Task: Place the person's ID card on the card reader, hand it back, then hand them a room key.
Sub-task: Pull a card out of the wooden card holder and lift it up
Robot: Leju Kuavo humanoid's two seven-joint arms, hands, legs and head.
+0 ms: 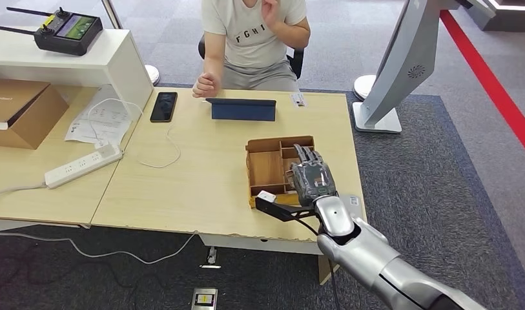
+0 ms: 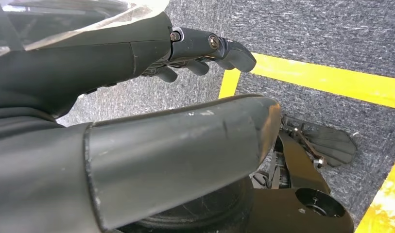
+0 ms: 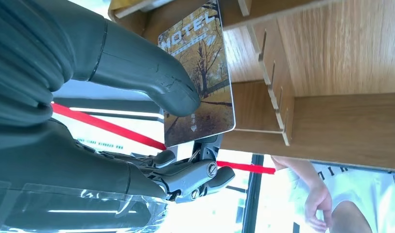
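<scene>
Over the wooden tray (image 1: 267,169), the right hand (image 1: 309,175) pinches the room key (image 3: 197,73).

On the counter (image 1: 201,181), a compartmented wooden box (image 1: 272,169) sits lower right of the frame's centre, near the front edge. The right hand (image 1: 311,177) is over the box's right side, holding a hotel key card (image 3: 197,73) against the box's partitions. Above the box, at the counter's far edge, a tablet (image 1: 243,109) stands, with a phone (image 1: 163,106) to its left and a small card (image 1: 299,99) to its right. A person (image 1: 253,39) sits behind the counter at top centre. A power strip (image 1: 83,166) lies at left, a cardboard box (image 1: 20,110) further left, and a remote controller (image 1: 67,30) on a shelf (image 1: 111,58) upper left.
</scene>
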